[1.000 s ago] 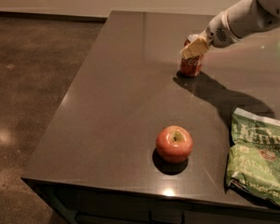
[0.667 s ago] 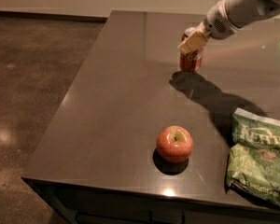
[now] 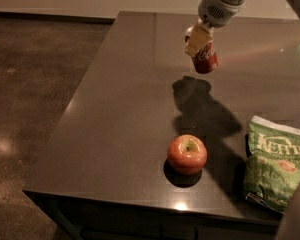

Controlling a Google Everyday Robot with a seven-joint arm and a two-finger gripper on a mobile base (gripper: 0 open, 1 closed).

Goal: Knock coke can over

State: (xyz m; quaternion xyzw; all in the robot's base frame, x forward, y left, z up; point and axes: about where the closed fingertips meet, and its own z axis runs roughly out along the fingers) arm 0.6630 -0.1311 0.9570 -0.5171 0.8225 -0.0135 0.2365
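The gripper is hanging over the far half of the table, reaching in from the upper right on its pale arm, and its fingers are clamping the top end of the can. The can is riding in the air, tilting with its base down and to the right, not touching the tabletop. Its shadow is lying apart beneath it. From that shadow the dark surface is running open toward the left edge. Nearer me the apple is sitting upright close to the front edge, well apart from the can. To its right a green bag is lying flat by the front right corner, its near end almost reaching the front edge. Past the left edge the floor is stretching wide.
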